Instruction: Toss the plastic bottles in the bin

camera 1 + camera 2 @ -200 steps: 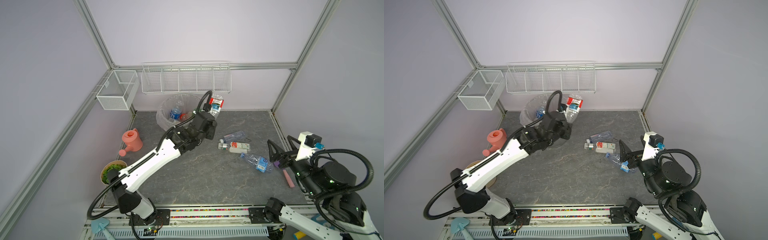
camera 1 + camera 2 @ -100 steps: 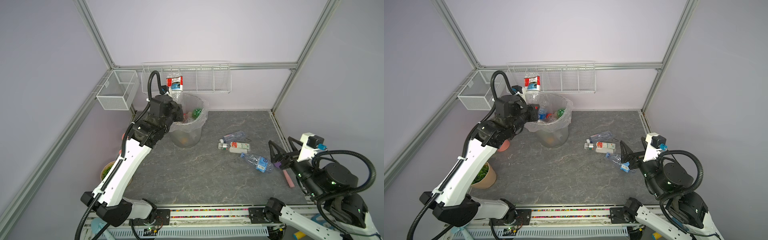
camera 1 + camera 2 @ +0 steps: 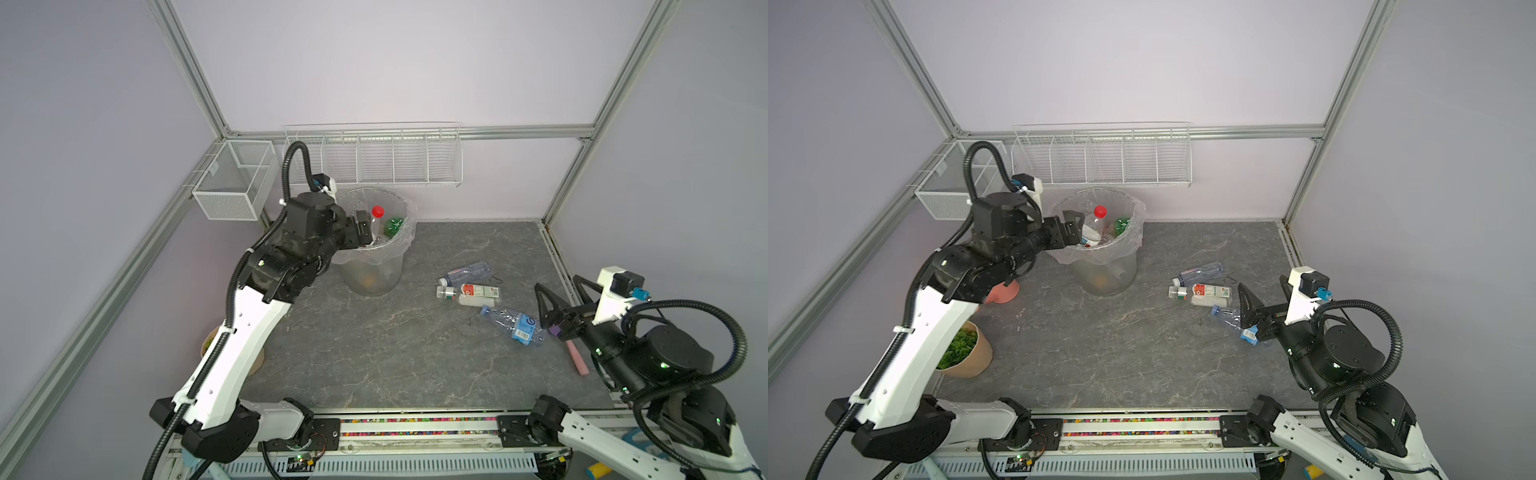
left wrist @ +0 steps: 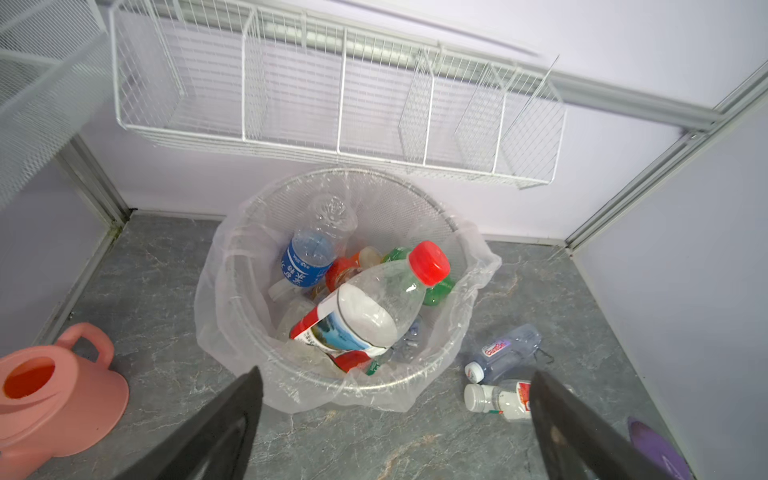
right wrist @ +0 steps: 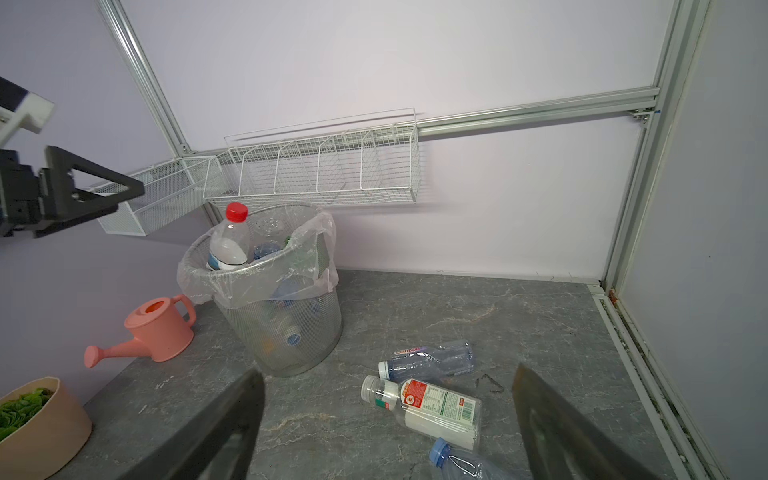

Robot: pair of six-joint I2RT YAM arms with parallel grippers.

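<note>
The left gripper point(image 3: 1074, 229) is hovering at the near rim of the bin point(image 3: 374, 274), jaws spread wide and pinching nothing; the red-capped bottle point(image 4: 365, 307) is standing neck-up inside the bin on the pile, cap poking above the rim; so the drop looks done, and the next move is likely calling for a lift clear of the bag's folded edge. The right gripper point(image 3: 559, 293), also spread and empty, is hanging well to the right of the bin, near three plastic bottles point(image 5: 428, 409) lying on the table; one of those seems due next. The wire basket point(image 4: 332, 104) is hanging just behind the bin, limiting headroom; the watering can point(image 4: 54, 395) is sitting to the bin's left; the floor in front of the bin is lying open.
</note>
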